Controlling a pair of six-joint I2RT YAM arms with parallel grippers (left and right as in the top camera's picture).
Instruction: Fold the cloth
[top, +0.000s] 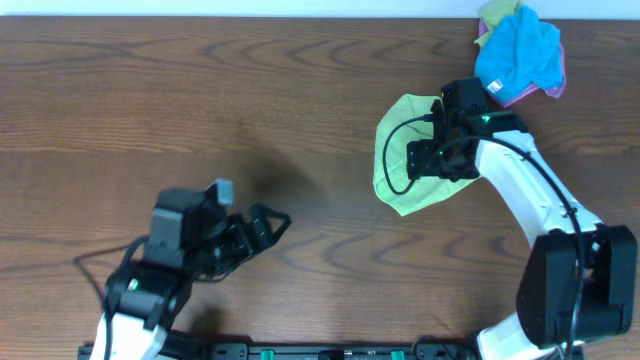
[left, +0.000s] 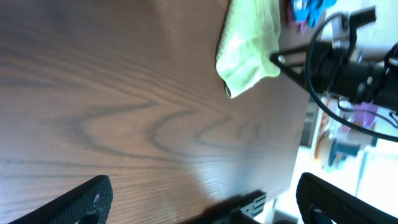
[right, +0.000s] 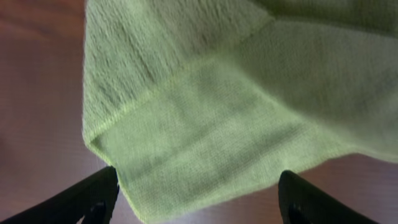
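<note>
A light green cloth (top: 397, 190) lies on the wooden table at the right, partly folded over itself. My right gripper (top: 437, 158) hovers directly above it, open, with its fingers spread to either side of a folded corner of the cloth (right: 205, 130). The arm hides the cloth's right part in the overhead view. My left gripper (top: 262, 228) is open and empty at the lower left, well away from the cloth. The cloth also shows far off in the left wrist view (left: 249, 46).
A pile of other cloths, blue (top: 520, 50), pink and yellow-green, sits at the table's back right corner. The table's front edge and a bracket (left: 252, 205) show near my left gripper. Bare wood lies between the arms.
</note>
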